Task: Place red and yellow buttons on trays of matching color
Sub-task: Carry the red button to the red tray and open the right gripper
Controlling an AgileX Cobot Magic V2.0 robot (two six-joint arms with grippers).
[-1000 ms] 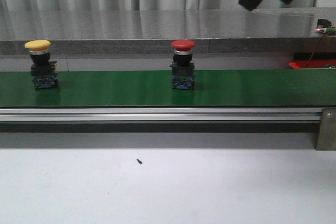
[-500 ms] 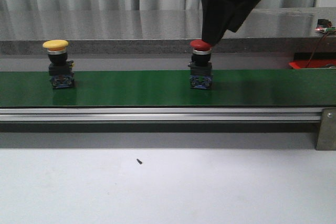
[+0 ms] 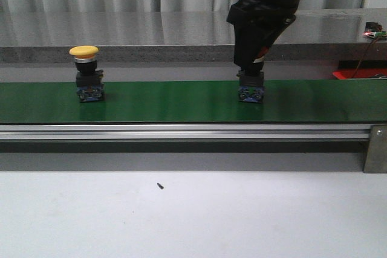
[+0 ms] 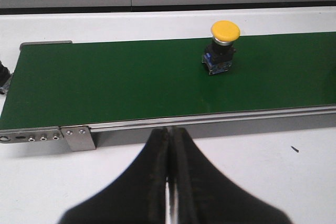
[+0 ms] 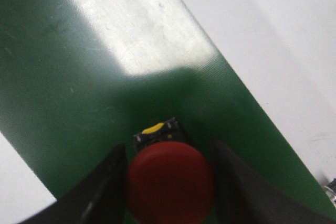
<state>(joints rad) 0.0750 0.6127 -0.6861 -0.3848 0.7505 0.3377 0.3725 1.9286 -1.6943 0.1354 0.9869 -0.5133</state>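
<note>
With jaws closed on the red button (image 5: 169,181), best pinched under its rigid, smooth mushroom cap; light, top-heavy.

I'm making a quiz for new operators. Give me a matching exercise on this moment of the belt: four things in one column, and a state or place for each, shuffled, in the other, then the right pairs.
Things:
1. yellow button
2. red button
3. left gripper
4. right gripper

States:
A. fingers pressed together, holding nothing
B. between two closed fingers on the green belt
C. standing alone on the belt, no gripper near it
D. lowered around a button's cap

Pairs: 1-C, 2-B, 3-A, 4-D
</note>
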